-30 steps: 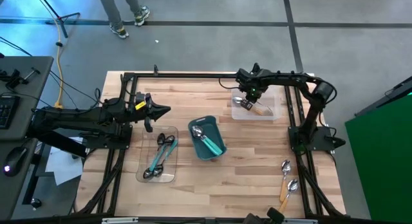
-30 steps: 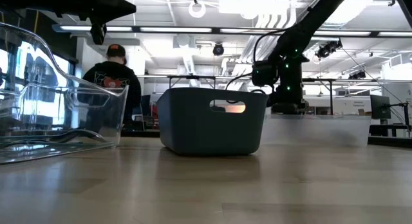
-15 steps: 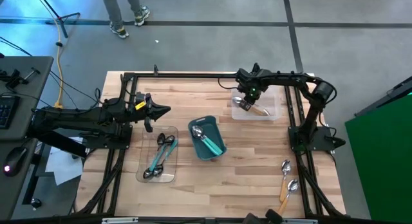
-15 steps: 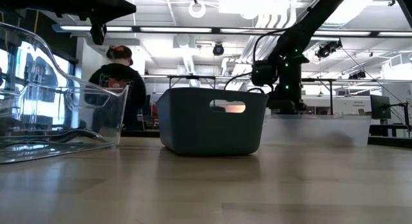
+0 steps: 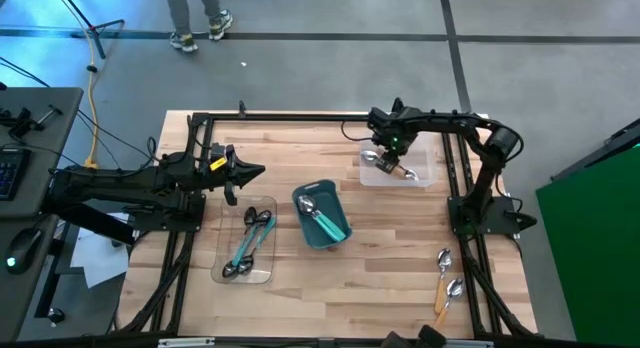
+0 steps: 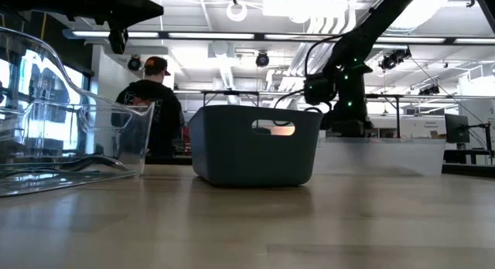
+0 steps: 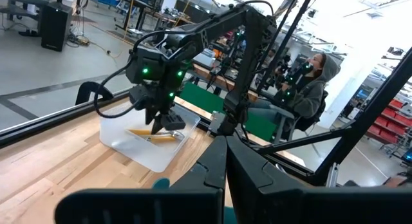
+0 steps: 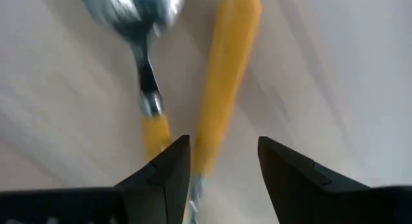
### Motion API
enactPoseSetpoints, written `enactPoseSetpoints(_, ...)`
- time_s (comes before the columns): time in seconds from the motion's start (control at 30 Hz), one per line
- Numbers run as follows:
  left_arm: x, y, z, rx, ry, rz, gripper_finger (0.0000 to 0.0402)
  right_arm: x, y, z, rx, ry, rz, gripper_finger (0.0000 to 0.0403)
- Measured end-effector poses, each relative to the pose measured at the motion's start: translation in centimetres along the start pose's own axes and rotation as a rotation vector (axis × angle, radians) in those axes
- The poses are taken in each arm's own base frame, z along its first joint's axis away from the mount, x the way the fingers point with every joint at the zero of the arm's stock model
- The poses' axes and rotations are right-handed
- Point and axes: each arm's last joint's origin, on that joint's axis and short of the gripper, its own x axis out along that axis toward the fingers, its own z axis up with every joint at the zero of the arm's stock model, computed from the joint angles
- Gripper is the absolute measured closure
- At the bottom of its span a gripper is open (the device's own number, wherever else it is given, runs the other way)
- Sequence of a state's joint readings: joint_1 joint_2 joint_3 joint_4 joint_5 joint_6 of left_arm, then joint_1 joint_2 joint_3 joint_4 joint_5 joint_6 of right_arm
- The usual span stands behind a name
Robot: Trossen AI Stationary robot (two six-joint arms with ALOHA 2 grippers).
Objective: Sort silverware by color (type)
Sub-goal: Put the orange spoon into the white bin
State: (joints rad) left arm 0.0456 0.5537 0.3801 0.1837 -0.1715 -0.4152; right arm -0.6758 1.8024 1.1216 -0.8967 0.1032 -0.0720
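Lying in the clear tray (image 5: 420, 168) near the bench's (image 5: 380, 258) far right corner, two orange-handled spoons (image 5: 385, 165) rest side by side, and the right hand (image 5: 391, 154) hangs just over them with its fingers (image 8: 164, 169) parted. In the right wrist view one orange handle (image 8: 225, 76) runs up between the parted tips and nothing looks pinched, so the spoon appears released.

The chief risk, as I judge it, is in the lift: with the tips straddling the handle this closely, a finger could catch it on the way up and flick the spoon out of the tray or drag it over the wall. A sideways move before rising could also nudge the light tray along the bench.

Two more orange-handled spoons (image 5: 444, 286) lie on the bare wood near the right front corner, close to the edge; a clumsy approach could push one off. Teal-handled spoons (image 5: 322, 220) sit in the teal bin (image 5: 318, 191) at mid-bench. Another clear tray (image 5: 265, 273) toward the left front holds teal and dark ones.

The left hand (image 5: 258, 172), closed and empty, waits above the bench's left side.
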Motion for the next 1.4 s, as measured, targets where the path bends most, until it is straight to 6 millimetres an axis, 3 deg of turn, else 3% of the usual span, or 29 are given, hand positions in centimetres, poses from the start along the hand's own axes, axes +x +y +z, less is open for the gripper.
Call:
enactPoseSetpoints(0.17,0.0,0.0,0.0,0.006,0.000,0.000,0.0401,-2.3,-0.8,-1.6,-0.016,0.017,0.001,0.0236)
enactPoseSetpoints(0.4,0.0,0.0,0.0,0.008,0.004,0.002,0.0401,-7.8,-0.8,-5.4,0.126,-0.300,0.091,0.0236)
enactPoseSetpoints(0.6,0.0,0.1,0.0,0.009,-0.009,0.033,0.0401,-10.0,2.4,-10.6,0.259,-0.639,0.364,0.0236)
enactPoseSetpoints(0.8,0.0,0.2,0.1,0.016,-0.030,0.072,0.0401,-10.0,5.8,-14.2,0.317,-0.942,0.678,0.0236)
enactPoseSetpoints(1.0,0.0,0.2,0.1,0.005,-0.032,0.070,0.0401,-11.4,7.8,-15.1,0.280,-1.211,0.915,0.0236)
enactPoseSetpoints(1.2,0.0,0.2,0.2,0.004,-0.037,0.065,0.0401,-12.7,9.0,-15.1,0.006,-1.438,0.831,0.0236)
enactPoseSetpoints(1.4,0.0,-0.1,0.6,0.053,-0.069,0.009,0.0401,-12.7,9.7,-15.2,-0.120,-1.475,0.770,0.0236)
